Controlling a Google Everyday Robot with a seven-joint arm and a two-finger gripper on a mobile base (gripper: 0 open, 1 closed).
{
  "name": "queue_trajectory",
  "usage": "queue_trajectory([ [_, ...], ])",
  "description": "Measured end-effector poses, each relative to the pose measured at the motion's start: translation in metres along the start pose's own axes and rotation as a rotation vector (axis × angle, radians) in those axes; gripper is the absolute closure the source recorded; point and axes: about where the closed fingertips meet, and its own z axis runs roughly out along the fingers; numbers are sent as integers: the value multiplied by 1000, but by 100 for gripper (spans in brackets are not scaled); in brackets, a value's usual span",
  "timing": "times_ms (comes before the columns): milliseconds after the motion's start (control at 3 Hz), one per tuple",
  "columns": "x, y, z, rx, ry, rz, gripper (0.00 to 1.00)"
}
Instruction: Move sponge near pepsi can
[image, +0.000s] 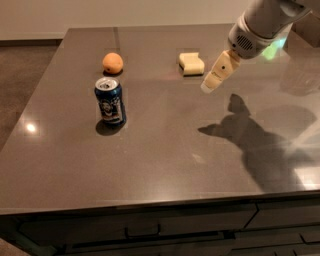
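Observation:
The pale yellow sponge (191, 64) lies on the dark table (165, 150) toward the back, right of centre. The dark blue pepsi can (110, 101) stands upright at the left centre, well apart from the sponge. My gripper (212, 83) with cream fingers hangs above the table just right of and in front of the sponge, not touching it. It holds nothing.
A round orange fruit (113, 63) sits behind the can. The arm's shadow (250, 140) falls on the right part of the table. Drawers (150, 230) run under the front edge. Floor lies to the left.

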Motion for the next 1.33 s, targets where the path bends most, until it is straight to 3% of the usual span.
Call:
queue_trajectory([
  [1333,-49,-55,89,25,-77,218,0],
])
